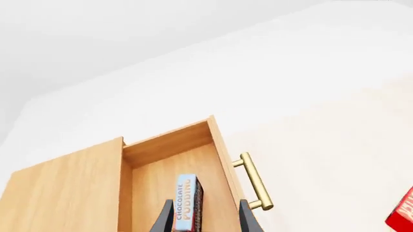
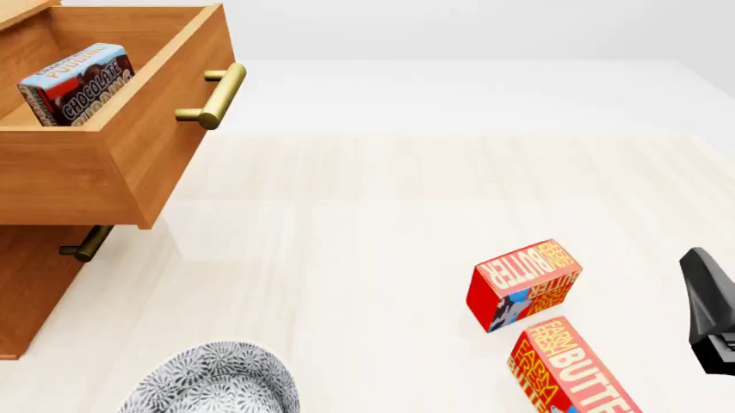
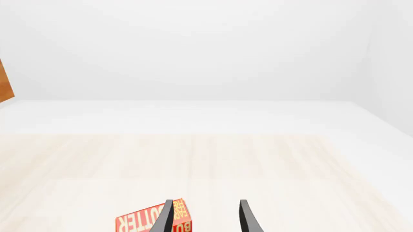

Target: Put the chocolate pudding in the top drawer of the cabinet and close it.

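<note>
The chocolate pudding [image 2: 75, 83] lies tilted inside the top drawer [image 2: 161, 129], which is pulled wide open from the cabinet [image 2: 29, 292]. In the left wrist view the pudding [image 1: 187, 200] shows on edge in the drawer [image 1: 168, 145], next to the brass handle [image 1: 255, 181]. My left gripper [image 1: 205, 220] is above the drawer, open, its fingers wider apart than the box and not touching it; it is out of the front view. My right gripper [image 2: 710, 314] is at the right edge, open and empty in the right wrist view [image 3: 206, 220].
Two red-orange butter boxes [image 2: 525, 282] [image 2: 574, 370] lie at the front right, close to my right gripper; one shows in the right wrist view [image 3: 154, 220]. A patterned grey plate [image 2: 213, 383] sits at the front. The lower drawer's handle [image 2: 86, 243] is below the open drawer.
</note>
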